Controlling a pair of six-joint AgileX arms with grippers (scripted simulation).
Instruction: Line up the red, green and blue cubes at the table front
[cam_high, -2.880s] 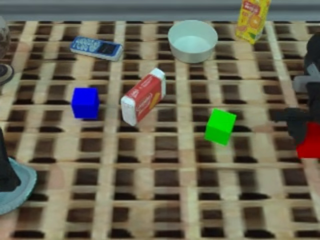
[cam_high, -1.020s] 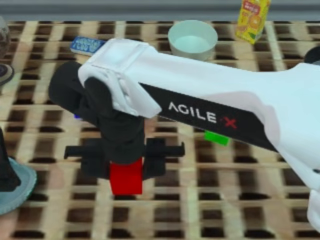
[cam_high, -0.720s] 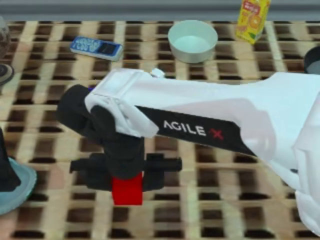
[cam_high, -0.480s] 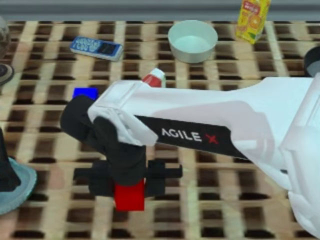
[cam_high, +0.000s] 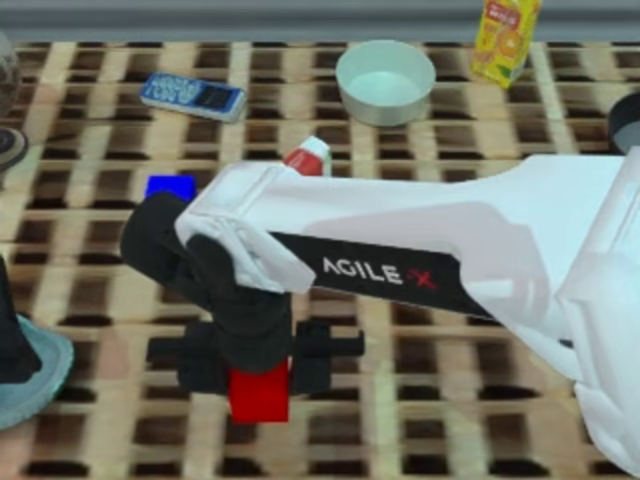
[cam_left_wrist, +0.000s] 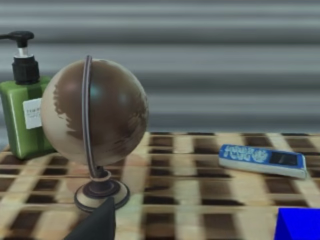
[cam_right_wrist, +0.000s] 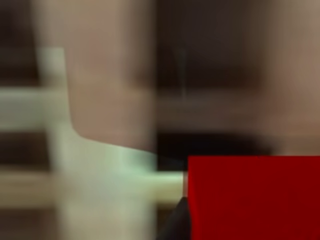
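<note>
The latticed wooden surface (cam_high: 110, 420) is partly hidden under the right arm, whose right pincer (cam_high: 257, 357) has carried the red cube (cam_high: 259, 396) from the right edge to the front left and lowered it; it remains clamped on it, so release looks near. One blue cube (cam_high: 171, 186) shows behind; the green one is hidden now (under the arm, presumably). The left pincer (cam_left_wrist: 95, 225) idles at the left; whether it is apart or together I cannot tell.
</note>
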